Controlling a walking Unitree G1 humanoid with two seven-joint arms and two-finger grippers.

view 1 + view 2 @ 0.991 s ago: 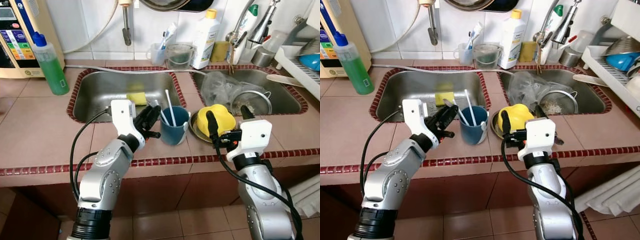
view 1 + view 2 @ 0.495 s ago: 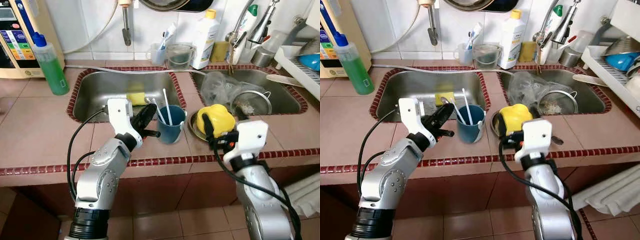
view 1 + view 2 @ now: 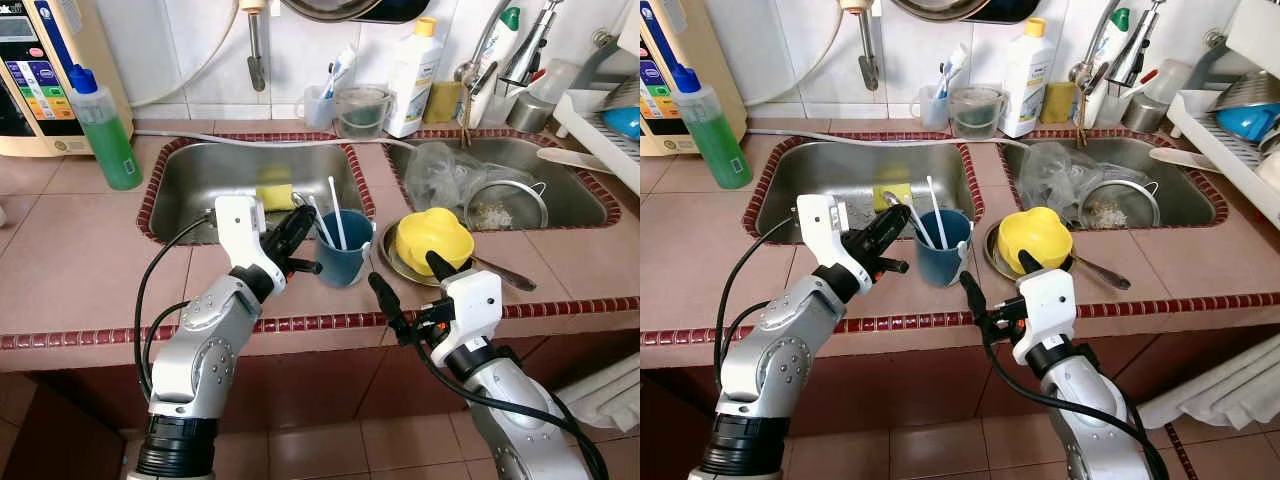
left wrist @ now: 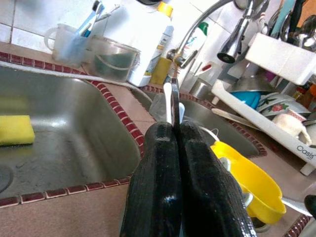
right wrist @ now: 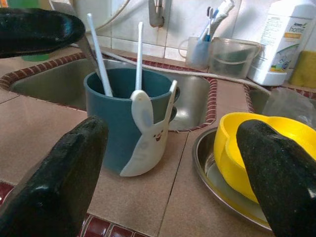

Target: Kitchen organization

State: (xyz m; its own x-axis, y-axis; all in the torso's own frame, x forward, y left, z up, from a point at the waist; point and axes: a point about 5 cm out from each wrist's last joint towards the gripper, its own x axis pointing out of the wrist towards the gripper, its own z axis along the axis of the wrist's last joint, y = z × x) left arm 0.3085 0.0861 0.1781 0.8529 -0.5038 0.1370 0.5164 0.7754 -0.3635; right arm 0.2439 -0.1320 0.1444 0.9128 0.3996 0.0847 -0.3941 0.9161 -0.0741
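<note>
Two fingers of my left gripper [image 3: 300, 232] press together beside the blue cup [image 3: 345, 250], near the sink's rim [image 3: 358, 185]. My right gripper [image 3: 408, 290] hangs spread apart at the counter edge [image 3: 330, 322], bare tile between. "Oasis" marks the dish rack [image 4: 291, 133].

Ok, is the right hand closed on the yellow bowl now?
No. The right hand is open, its fingers spread apart in front of the blue cup, with the yellow bowl untouched beside it.

"Oasis" on white dish rack [image 4: 276, 131]; "home" on white bottle [image 5: 289, 39].
</note>
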